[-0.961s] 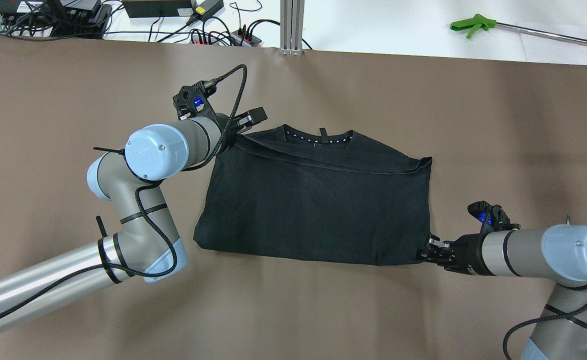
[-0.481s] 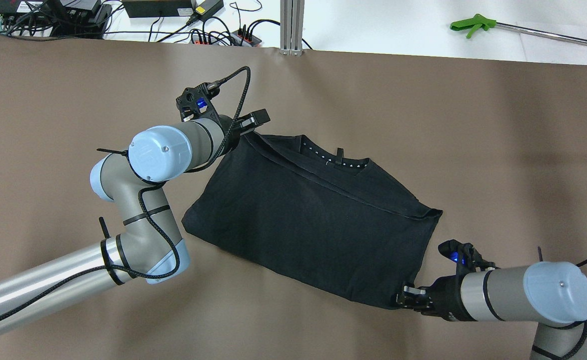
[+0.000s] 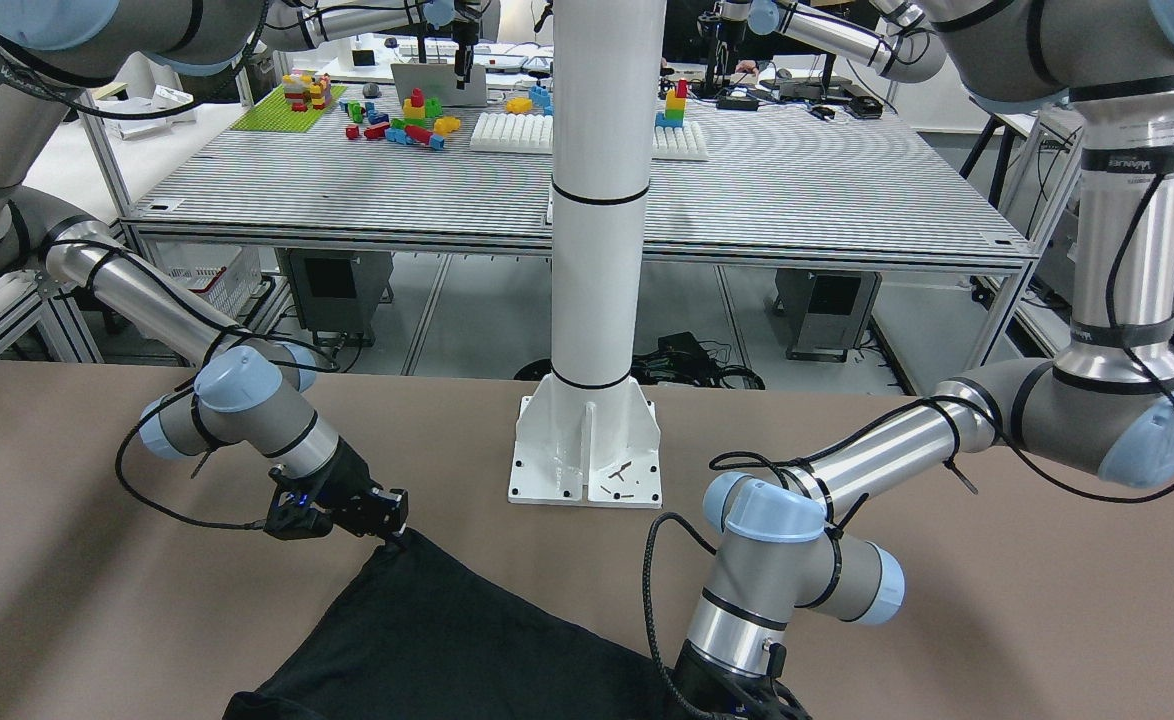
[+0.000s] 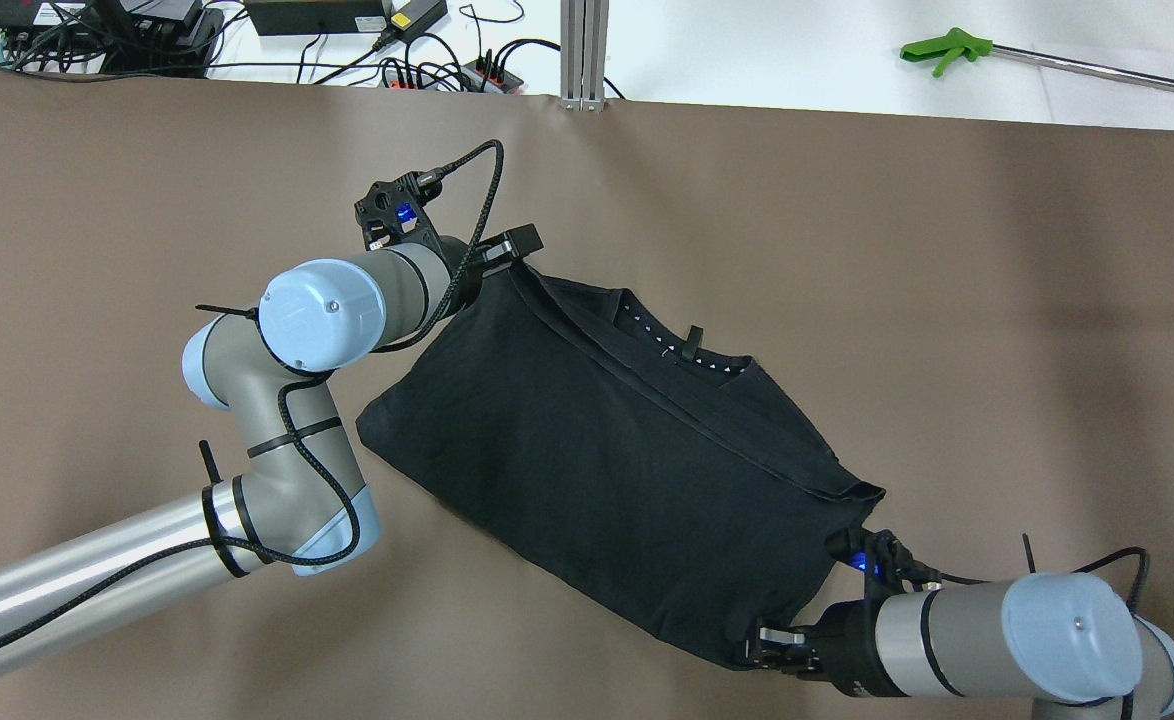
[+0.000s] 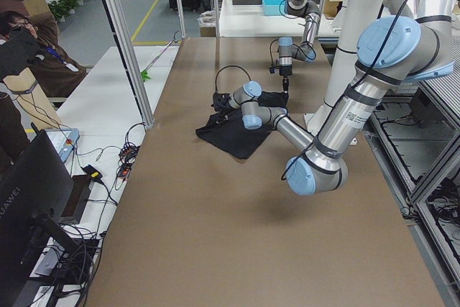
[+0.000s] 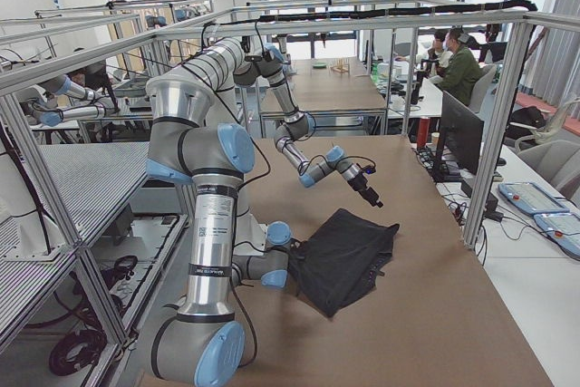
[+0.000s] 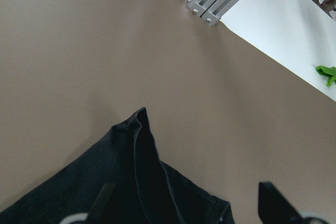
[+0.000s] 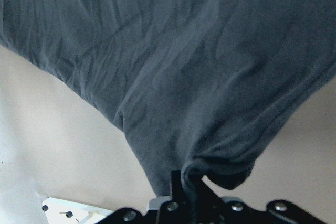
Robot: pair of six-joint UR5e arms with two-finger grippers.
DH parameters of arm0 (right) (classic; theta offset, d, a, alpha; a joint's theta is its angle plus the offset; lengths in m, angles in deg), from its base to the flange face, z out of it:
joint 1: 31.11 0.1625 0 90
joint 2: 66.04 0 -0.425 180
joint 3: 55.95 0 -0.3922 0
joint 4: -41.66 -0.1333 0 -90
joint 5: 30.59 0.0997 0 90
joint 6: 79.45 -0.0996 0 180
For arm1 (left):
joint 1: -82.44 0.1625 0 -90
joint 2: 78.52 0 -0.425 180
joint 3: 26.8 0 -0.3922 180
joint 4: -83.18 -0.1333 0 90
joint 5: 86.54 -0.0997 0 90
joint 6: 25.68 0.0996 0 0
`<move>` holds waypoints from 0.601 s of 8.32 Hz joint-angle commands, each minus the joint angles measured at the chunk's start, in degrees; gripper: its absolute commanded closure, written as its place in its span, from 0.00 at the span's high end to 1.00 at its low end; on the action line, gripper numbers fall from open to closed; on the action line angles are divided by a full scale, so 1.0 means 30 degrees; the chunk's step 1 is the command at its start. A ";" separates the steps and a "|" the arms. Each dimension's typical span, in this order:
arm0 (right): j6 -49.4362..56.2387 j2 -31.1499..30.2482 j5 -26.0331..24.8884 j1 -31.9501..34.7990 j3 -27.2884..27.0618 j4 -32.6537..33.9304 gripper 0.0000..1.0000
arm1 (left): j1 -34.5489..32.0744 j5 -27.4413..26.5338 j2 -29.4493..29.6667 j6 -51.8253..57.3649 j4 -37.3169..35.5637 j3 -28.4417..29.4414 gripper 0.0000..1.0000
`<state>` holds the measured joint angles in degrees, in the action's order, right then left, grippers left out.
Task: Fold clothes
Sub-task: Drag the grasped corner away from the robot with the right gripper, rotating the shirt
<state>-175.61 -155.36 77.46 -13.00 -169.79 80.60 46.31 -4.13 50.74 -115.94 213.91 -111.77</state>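
Note:
The clothes, one black folded piece with a neckline showing, lie slanted across the brown table. My left gripper is at their far left corner. In the left wrist view its fingers stand wide apart, open, with the clothes between them. My right gripper is shut on the near right corner, and the right wrist view shows the clothes bunched where they enter the gripper. In the front view the right gripper holds a raised tip of the clothes.
The white pillar base stands on the table's robot side. Beyond the far edge are cables and power strips, an aluminium post and a green-handled tool. A person sits beside the table, with more people farther off.
My right gripper has pulled its corner toward the robot and a little left, swinging the clothes clockwise. The left gripper has barely shifted.

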 commanded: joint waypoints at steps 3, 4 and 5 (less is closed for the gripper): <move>0.0234 0.2057 -0.1960 -0.1760 0.0006 0.1431 0.95 | -0.0523 0.0184 -0.0600 -0.0205 -0.0043 0.0052 0.94; 0.0237 0.2144 -0.2321 -0.1208 0.0064 0.1433 0.95 | -0.0612 0.0302 -0.0692 -0.0206 -0.0188 0.0081 0.94; 0.0353 0.2144 -0.2295 -0.0217 0.0268 0.1578 0.95 | -0.0671 0.1086 -0.1070 -0.0206 -0.0624 -0.0093 0.94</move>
<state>-175.09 -149.32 72.21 -17.30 -169.69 84.43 44.87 -3.46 49.15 -116.50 213.52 -111.60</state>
